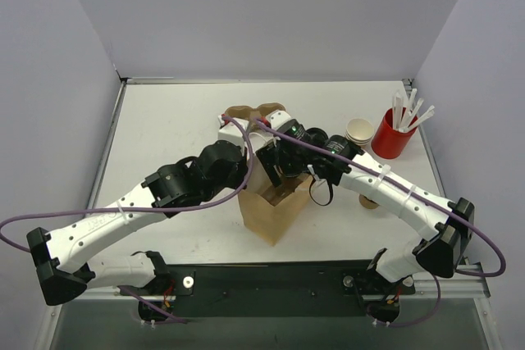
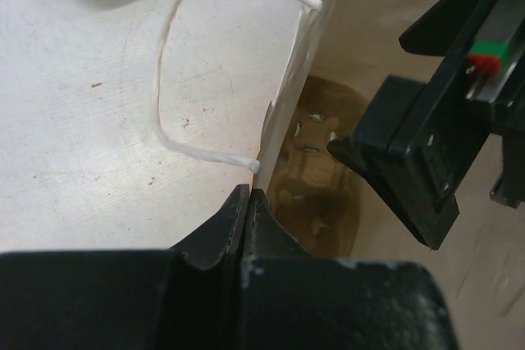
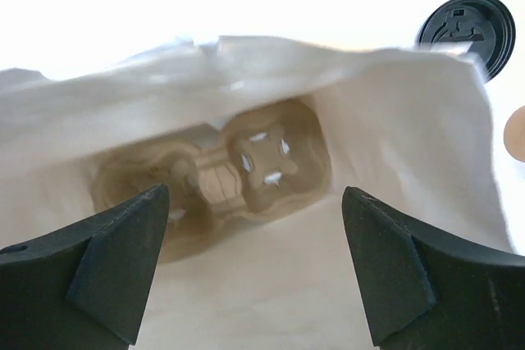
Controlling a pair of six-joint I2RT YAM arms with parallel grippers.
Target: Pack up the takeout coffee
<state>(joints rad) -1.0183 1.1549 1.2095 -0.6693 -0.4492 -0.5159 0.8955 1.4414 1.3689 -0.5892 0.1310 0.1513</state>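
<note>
- Pinches the rim of the brown paper bag with left gripper jaws pressed together, just beside a looped white string handle.
- Holds right gripper jaws spread wide over the bag mouth, above a moulded pulp carrier inside.
- Finds the takeout coffee outside, past the bag's far wall, right of those jaws; round black lid showing.
</note>
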